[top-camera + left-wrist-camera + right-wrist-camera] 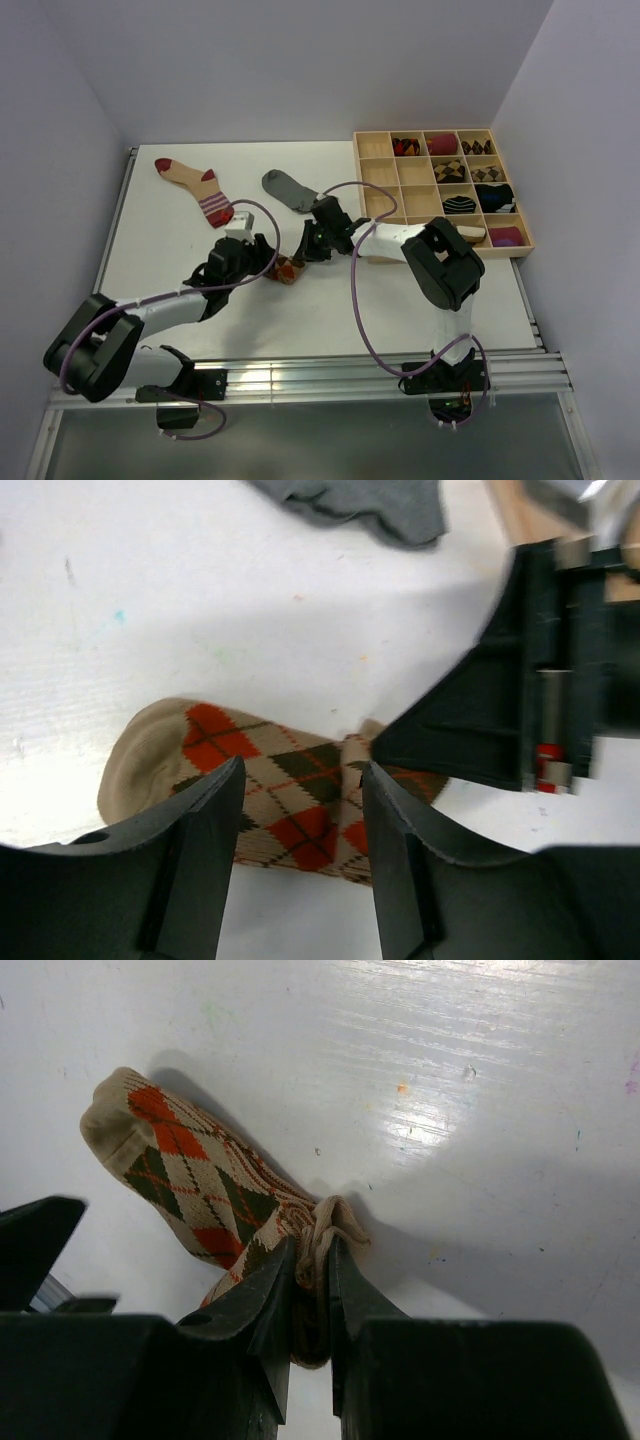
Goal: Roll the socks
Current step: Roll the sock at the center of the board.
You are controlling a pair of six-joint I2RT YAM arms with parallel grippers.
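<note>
- Rolling appears to be under way on the argyle sock (287, 268). It lies on the table (150, 240) between the two grippers, at 6 o'clock from the grey sock (288, 187).
- Right gripper (312, 1260): jaws narrow, pinching the bunched end of the argyle sock.
- Left gripper (300, 780): jaws wide, held above and beside the same sock. No grip is seen.
- Striped-cuff sock (195, 188): flat and unrolled, at 10 o'clock from the argyle sock. The grey sock is also unrolled.
- Recommendation: hold the right pinch firm and turn the bunched end over toward the rounded free end. Use the left jaws to pin the flat part so the fabric does not slide.
- Risk, as judged: a slack first turn would let the roll spring open on release.
</note>
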